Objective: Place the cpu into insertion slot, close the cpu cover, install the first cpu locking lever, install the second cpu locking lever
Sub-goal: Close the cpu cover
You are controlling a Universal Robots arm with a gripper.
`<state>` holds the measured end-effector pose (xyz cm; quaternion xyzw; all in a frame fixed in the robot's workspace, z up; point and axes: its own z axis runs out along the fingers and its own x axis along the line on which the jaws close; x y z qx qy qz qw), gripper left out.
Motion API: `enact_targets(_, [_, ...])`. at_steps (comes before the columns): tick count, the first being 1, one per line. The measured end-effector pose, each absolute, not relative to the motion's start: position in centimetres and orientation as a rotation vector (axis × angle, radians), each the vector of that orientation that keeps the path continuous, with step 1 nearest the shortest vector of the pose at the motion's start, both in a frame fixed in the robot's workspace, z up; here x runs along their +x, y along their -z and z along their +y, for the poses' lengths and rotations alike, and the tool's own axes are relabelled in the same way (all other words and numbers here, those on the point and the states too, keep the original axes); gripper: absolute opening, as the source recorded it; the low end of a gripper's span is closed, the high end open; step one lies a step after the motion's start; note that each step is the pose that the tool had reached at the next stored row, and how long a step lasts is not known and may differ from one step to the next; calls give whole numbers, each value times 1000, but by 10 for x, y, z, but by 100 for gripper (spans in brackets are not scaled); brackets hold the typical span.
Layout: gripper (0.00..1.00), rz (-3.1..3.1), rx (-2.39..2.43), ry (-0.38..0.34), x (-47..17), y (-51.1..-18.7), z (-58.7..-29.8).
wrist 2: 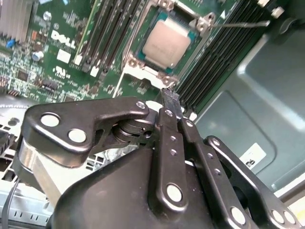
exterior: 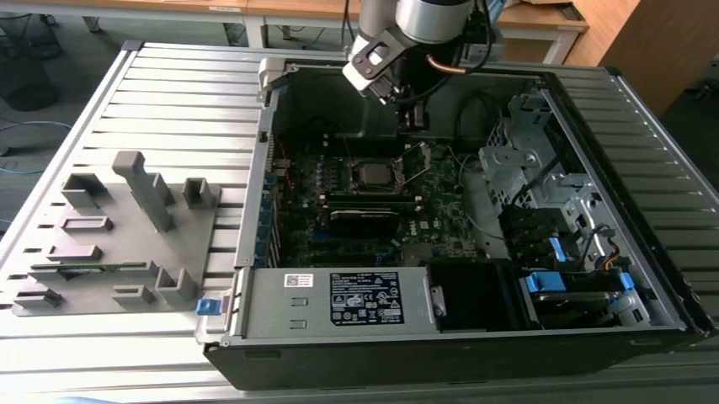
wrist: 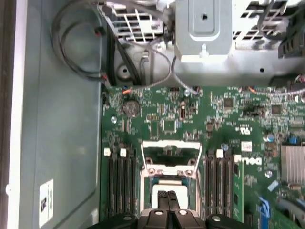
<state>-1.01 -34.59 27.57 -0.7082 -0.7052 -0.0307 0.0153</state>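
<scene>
I am watching the small flat square chip with the dull silver-grey top (wrist 2: 167, 42). It is lying level inside the metal-rimmed square socket (wrist 2: 131, 62), mid-board on the green motherboard (wrist: 157, 109) between two banks of long black memory slots (wrist: 119, 186). I am therefore judging the placing step done.

The thin silver frame plate with the square window (wrist: 171, 160) is standing raised at one edge of the socket, leaving the chip uncovered. A thin wire lever (wrist 2: 240, 22) is sticking out free beside the socket, so nothing is clamping the chip down.

The black two-fingered gripper (wrist 2: 170, 95) is hovering near the raised plate. Its fingers are pressed together and carrying nothing. I am reading that as a blunt tip for pushing, not a grasp.
</scene>
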Motion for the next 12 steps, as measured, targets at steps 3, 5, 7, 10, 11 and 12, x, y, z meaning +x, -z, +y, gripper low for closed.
enact_targets(3, [11, -2194, -2204, 96, -2, -276, -346])
enact_targets(5, [11, -2194, -2204, 96, 5, -276, -346])
enact_targets(7, [11, -2194, -2204, 95, 11, -276, -346])
enact_targets(10, [11, -2194, -2204, 95, 19, -276, -346])
enact_targets(11, [11, -2194, -2203, 96, 22, -276, -346])
enact_targets(12, [11, -2194, -2203, 96, 25, -276, -346])
